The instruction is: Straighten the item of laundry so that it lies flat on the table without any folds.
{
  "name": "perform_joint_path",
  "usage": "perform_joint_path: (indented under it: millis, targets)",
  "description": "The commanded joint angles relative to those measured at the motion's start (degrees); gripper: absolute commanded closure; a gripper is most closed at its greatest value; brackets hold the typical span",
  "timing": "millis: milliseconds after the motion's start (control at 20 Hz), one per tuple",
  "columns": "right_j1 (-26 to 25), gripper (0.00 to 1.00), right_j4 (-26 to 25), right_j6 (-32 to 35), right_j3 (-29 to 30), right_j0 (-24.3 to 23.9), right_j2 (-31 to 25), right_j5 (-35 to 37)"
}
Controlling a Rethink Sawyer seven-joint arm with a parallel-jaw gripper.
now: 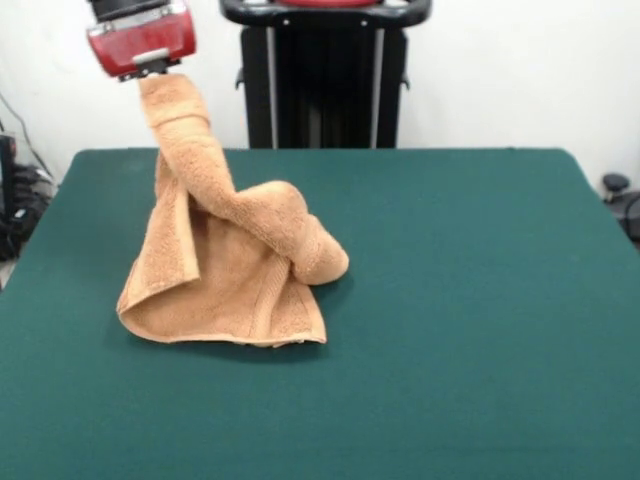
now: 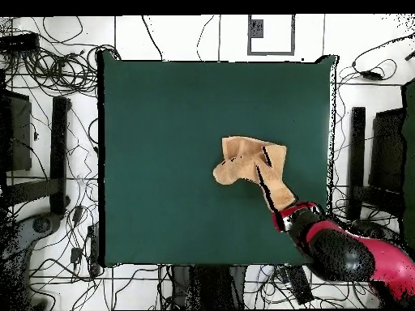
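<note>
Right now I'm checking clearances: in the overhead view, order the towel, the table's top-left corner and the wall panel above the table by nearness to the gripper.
1. Towel, held by the gripper.
2. Wall panel, beyond the table's far edge.
3. Top-left corner, diagonally opposite.

I am seeing tangled cables (image 2: 49, 57) lying across the white floor (image 2: 203, 36) all around. A small grey square marker (image 2: 271, 34) is sitting on it, and dark equipment racks (image 2: 32, 154) are standing along both sides.
</note>
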State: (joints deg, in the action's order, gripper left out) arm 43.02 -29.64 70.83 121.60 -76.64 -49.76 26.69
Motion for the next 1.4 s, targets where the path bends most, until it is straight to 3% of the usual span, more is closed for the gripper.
perform_joint_path:
  millis: [50, 600, 950, 1400]
  targets:
    - [-6.5, 1.0, -6.2, -21.5, -8.2, 0.8, -7.4, 11.4]
    - [-13.1, 1.0, -11.3, -26.9, -12.2, -0.7, -9.3, 13.6]
    - [-17.3, 1.0, -11.9, -36.3, -18.3, -1.3, -10.4, 20.2]
    - [-16.6, 1.0, -13.2, -41.9, -21.4, -1.5, -10.2, 25.3]
